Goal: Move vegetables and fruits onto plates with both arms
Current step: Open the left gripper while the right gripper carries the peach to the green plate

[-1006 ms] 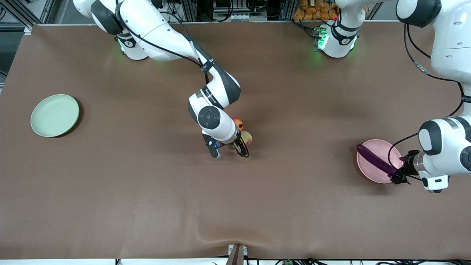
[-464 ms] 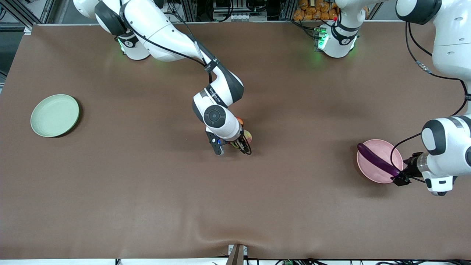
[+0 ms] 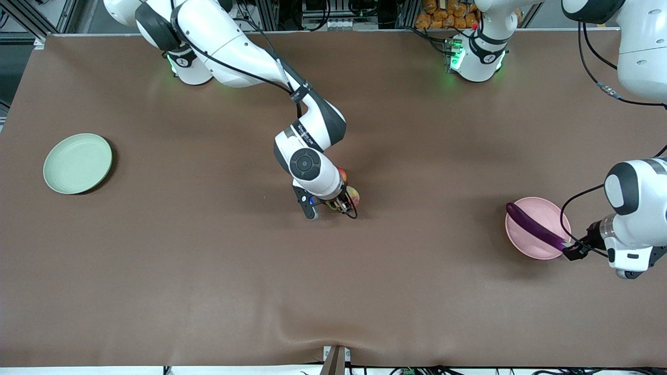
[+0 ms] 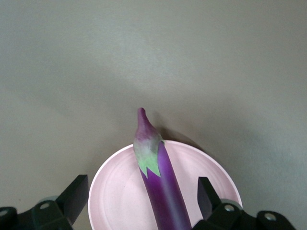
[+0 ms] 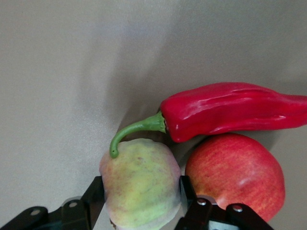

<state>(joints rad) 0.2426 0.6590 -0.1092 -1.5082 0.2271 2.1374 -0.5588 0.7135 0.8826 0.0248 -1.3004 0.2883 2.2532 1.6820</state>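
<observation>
My right jaws (image 5: 139, 196), spread a second ago, now clench the peach (image 5: 140, 182) beside the chili (image 5: 230, 112); my left jaws (image 4: 139, 201), released, seem drawn back from the eggplant (image 3: 535, 227) on the pink plate (image 3: 521, 242).

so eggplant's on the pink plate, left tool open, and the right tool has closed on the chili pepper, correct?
Not the chili pepper. The right wrist view shows the right tool shut on the peach; the pepper lies untouched beside it, next to the red-orange fruit. The rest holds: the eggplant lies on the pink plate, and the left tool is open.
</observation>
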